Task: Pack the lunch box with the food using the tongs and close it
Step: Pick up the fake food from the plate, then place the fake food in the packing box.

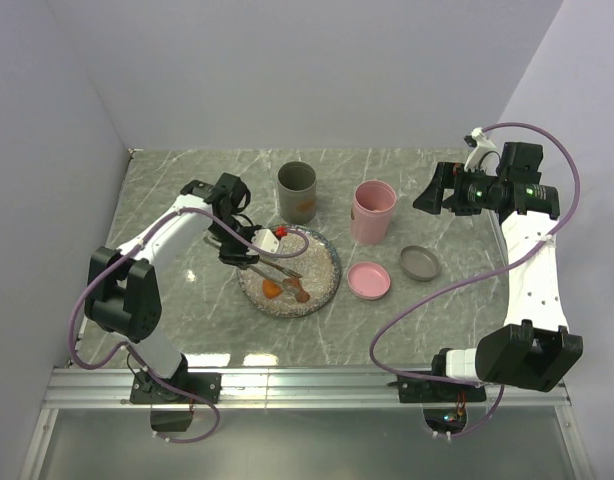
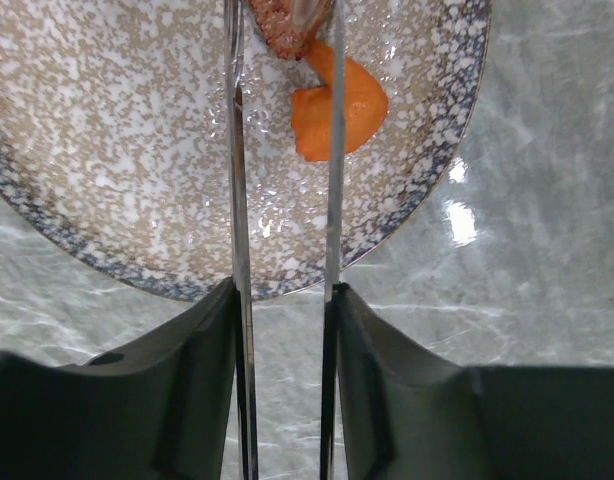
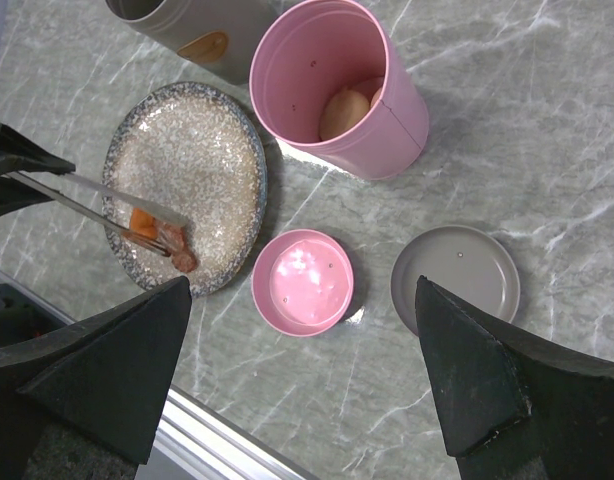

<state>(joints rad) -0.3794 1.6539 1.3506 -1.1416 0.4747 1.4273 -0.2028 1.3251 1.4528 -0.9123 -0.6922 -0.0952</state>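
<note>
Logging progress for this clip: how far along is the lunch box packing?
Done: a beige egg-shaped piece sits inside the open pink container. In hand: the left gripper clamps the tongs, whose tips reach an orange chunk and a brown piece on the plate. Left: move those pieces, then fit the pink lid and grey lid, both lying on the table. The right gripper is open, holding nothing.

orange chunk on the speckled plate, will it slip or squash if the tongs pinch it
Likely slippery: the rounded orange food chunk offers little flat face to the smooth, narrow arms of the thin grey metal tongs. It may skid on the glossy speckled round plate. Small, so probably light.
</note>
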